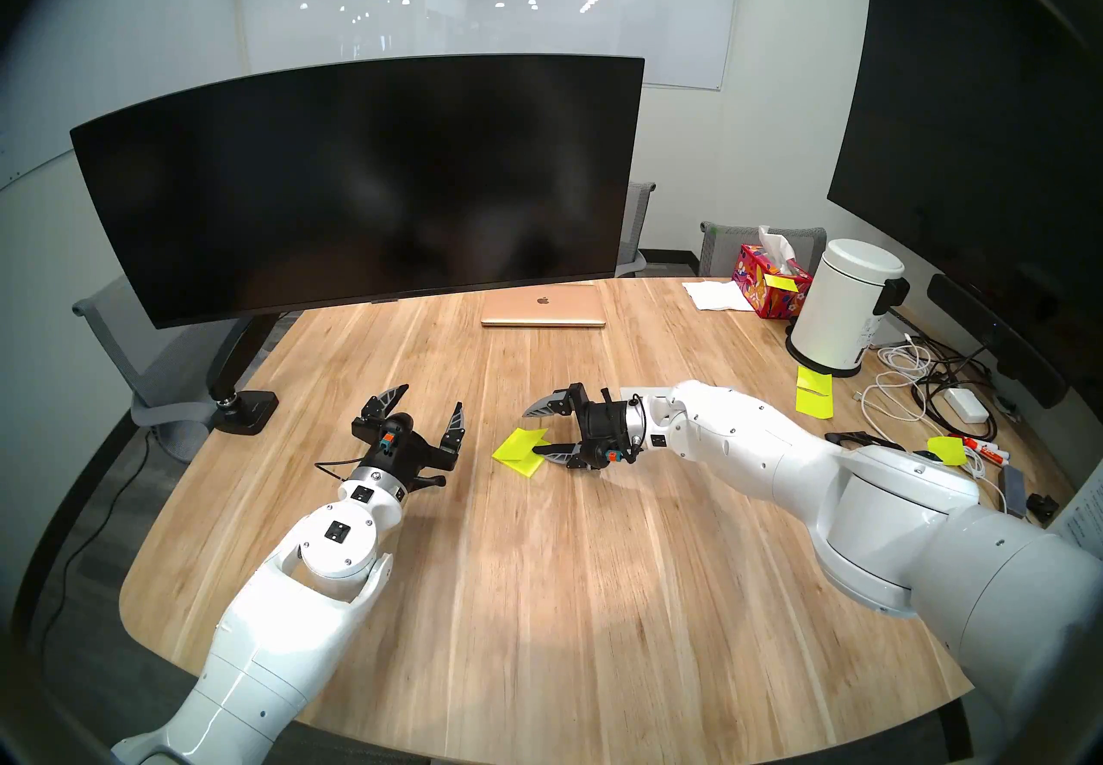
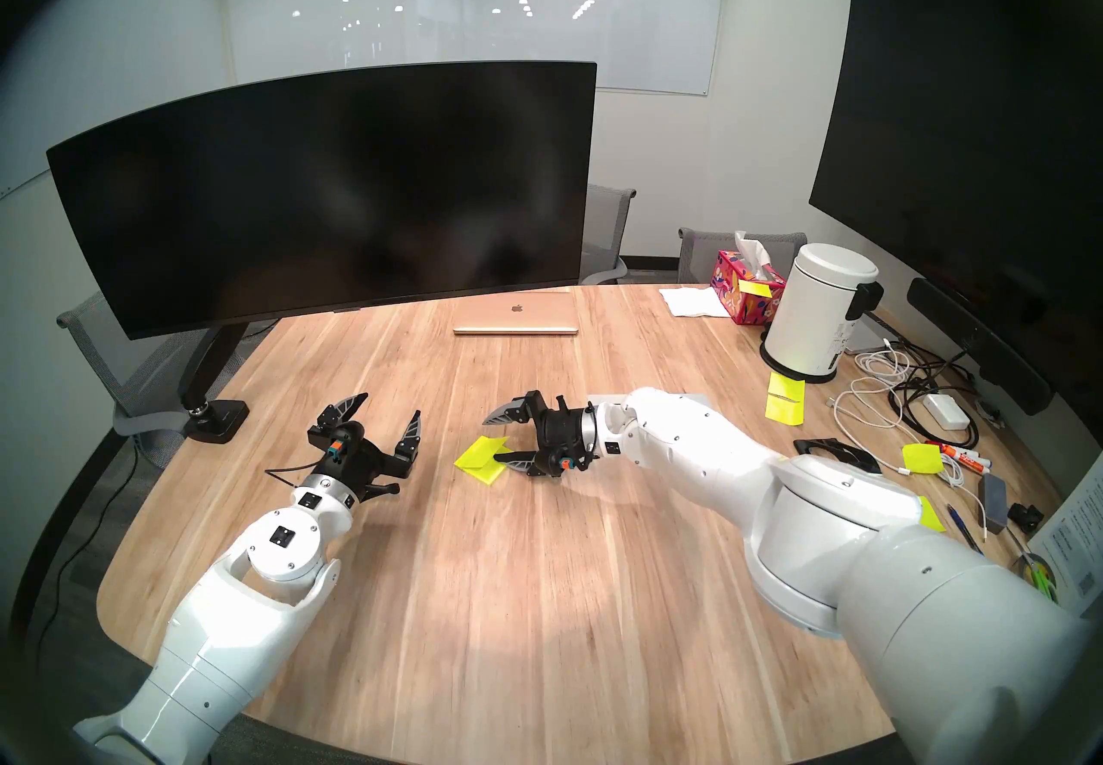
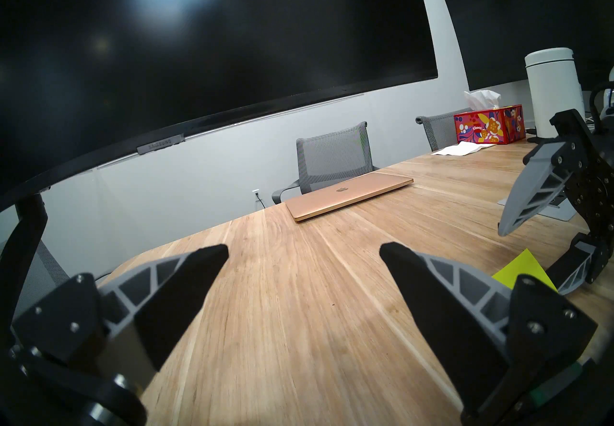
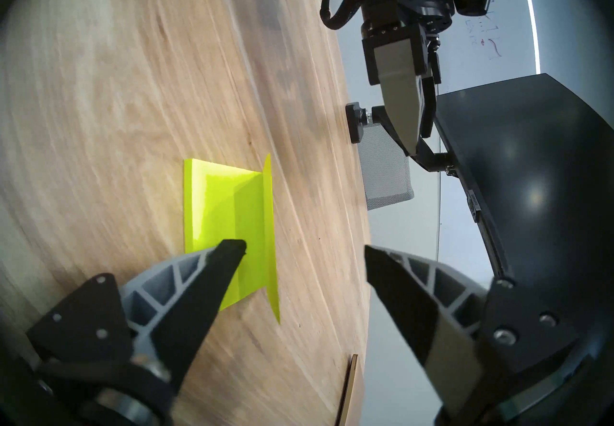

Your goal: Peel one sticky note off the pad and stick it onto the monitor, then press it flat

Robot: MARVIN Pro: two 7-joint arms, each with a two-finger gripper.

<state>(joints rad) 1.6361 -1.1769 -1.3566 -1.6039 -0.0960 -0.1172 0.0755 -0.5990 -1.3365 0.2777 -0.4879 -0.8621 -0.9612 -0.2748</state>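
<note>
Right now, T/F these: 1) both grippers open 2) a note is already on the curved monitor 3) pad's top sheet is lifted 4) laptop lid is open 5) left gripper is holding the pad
1) True: left gripper and right gripper both stand open.
2) False: the monitor screen is bare.
3) True: the top sticky note stands up off the pad.
4) False: the laptop lies closed.
5) False: the left gripper is empty.

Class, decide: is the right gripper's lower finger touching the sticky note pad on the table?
Cannot tell. In the right wrist view the finger overlaps the pad, whose top sheet is curled up, but no view plainly shows contact or a gap.
</note>
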